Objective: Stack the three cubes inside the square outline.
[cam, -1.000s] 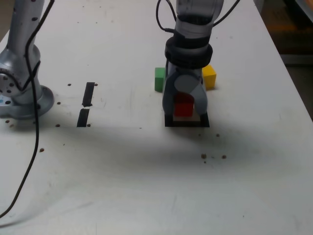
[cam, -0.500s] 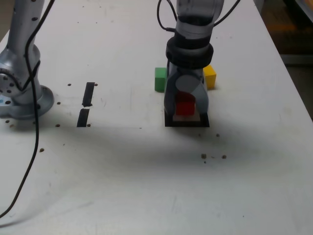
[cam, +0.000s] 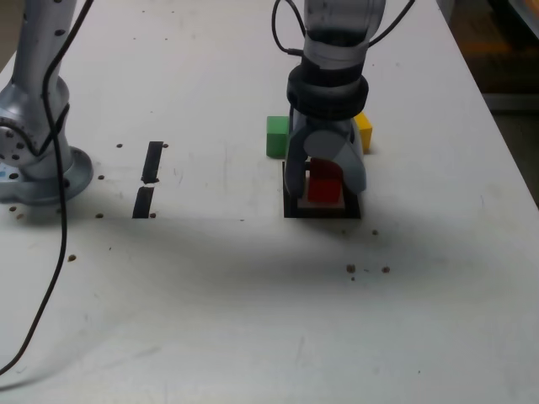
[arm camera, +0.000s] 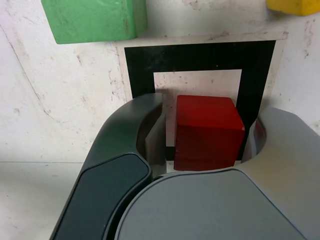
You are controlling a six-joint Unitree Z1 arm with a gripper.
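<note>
The red cube (cam: 324,188) (arm camera: 206,131) rests on the white inside of the square outline (cam: 321,212) (arm camera: 200,57), toward its near edge. My gripper (cam: 324,182) (arm camera: 210,107) stands low over the outline with its jaws either side of the red cube. It is open, and the wrist view shows a thin gap on each side of the cube. The green cube (cam: 276,136) (arm camera: 95,20) sits just beyond the outline on the exterior view's left. The yellow cube (cam: 363,132) (arm camera: 295,5) sits beyond it on the right, partly hidden by my arm.
Another arm's grey base (cam: 34,160) stands at the exterior view's left, with a black cable (cam: 57,252) trailing toward the front. Two short black tape strips (cam: 152,162) (cam: 143,202) lie between that base and the outline. The table's edge (cam: 514,160) runs along the right.
The jaws were shut on the red cube and have now parted from it. The cube has come down slightly into the outline and stands there alone.
</note>
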